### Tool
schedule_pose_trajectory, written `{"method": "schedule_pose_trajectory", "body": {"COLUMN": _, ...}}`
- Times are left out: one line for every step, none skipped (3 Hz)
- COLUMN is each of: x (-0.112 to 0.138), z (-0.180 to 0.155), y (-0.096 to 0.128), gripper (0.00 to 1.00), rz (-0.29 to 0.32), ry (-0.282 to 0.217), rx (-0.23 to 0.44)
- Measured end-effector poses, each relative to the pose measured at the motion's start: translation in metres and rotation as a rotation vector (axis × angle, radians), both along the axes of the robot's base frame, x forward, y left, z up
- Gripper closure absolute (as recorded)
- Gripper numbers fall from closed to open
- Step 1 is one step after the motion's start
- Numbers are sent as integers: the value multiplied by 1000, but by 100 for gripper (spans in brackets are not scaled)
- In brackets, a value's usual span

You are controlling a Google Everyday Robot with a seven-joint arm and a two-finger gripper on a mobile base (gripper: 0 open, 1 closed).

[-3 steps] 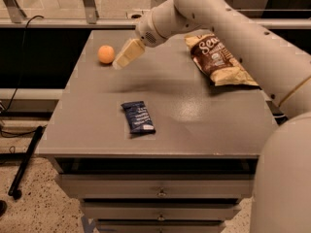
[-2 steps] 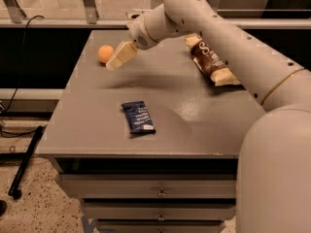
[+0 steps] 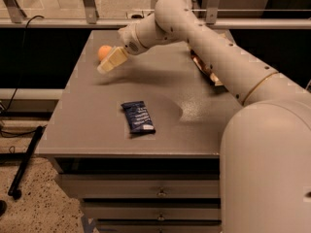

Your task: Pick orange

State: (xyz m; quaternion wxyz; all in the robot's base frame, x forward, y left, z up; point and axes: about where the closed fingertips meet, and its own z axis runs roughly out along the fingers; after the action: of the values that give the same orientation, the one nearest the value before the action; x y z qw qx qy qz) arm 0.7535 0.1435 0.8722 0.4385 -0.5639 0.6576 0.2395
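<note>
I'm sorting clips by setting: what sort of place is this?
Probably an office or lab workspace: a grey table over drawers, a speckled hard floor and a metal rail behind. The gripper hangs close by the orange near the table's far left corner.

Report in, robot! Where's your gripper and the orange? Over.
Gripper at table's far left, beside orange. Orange on table, partly behind gripper. Blue snack bar nearer front, not in the way. Over.
</note>
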Motion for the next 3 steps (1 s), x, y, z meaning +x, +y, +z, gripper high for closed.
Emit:
{"method": "schedule_pose_trajectory", "body": {"x": 3, "z": -10, "y": 12, "gripper": 18, "rz": 9, "ry": 19, "rx": 18}}
{"method": "schedule_pose_trajectory", "body": {"x": 5, "z": -14, "y": 21, "gripper": 41, "rz": 13, "ry": 36, "rx": 37}}
{"method": "schedule_pose_trajectory", "body": {"x": 4, "z": -19, "y": 26, "gripper": 64, "rz": 11, "ry": 52, "rx": 50}}
